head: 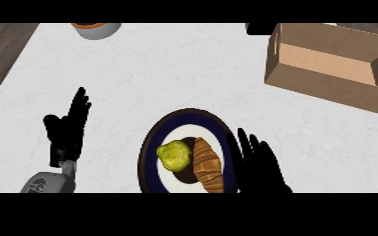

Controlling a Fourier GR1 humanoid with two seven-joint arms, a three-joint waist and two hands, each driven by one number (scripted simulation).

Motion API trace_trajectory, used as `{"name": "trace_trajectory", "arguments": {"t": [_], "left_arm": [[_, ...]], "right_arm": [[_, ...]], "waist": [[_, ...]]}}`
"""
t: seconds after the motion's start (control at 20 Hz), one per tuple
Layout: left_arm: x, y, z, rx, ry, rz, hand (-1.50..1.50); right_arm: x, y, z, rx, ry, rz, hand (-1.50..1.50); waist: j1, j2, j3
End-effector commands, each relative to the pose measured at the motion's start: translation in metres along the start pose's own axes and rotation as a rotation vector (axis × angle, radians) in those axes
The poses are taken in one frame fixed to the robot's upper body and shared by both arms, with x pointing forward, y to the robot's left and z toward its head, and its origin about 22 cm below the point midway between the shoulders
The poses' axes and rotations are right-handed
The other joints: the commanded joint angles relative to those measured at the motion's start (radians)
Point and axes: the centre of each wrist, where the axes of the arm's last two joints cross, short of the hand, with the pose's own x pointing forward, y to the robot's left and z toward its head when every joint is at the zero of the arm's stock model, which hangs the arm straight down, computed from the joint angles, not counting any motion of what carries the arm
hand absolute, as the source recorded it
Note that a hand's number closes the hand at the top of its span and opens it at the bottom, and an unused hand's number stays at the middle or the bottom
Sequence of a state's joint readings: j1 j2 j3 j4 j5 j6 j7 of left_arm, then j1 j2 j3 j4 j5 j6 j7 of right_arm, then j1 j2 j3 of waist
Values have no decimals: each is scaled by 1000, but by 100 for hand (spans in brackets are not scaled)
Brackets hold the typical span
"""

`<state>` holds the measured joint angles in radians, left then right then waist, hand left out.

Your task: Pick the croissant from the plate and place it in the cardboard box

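A golden-brown croissant (pixel 208 164) lies on the right half of a dark-rimmed plate (pixel 150 145) near the view's lower edge. Beside it on the plate sits a yellow-green lumpy food item (pixel 174 155). My right hand (pixel 258 162) rests open just right of the plate, its straight fingers pointing away from me, close to the croissant but not holding it. At the left, my left hand (pixel 68 127) stands open with fingers up, well apart from the plate. The cardboard box (pixel 325 65) sits open at the upper right.
A grey cup with an orange inside (pixel 96 29) stands at the far edge, upper left. A dark wooden strip (pixel 11 45) borders the counter's left side. White counter (pixel 170 70) stretches between the plate and the box.
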<state>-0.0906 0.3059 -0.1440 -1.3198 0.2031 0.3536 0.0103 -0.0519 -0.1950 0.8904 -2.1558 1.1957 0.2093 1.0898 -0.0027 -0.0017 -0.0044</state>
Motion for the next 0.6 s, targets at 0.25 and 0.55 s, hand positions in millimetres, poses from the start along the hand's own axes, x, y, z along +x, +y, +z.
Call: {"name": "trace_trajectory", "arguments": {"t": [0.25, 0.55], "left_arm": [[3, 6, -5, -2, 7, 0, 0], [7, 1, -12, 2, 6, 0, 0]], "right_arm": [[35, 17, 0, 163, 235, 151, -150], [42, 42, -1, 202, 252, 138, -150]], "waist": [[6, 0, 1], [8, 3, 2]]}}
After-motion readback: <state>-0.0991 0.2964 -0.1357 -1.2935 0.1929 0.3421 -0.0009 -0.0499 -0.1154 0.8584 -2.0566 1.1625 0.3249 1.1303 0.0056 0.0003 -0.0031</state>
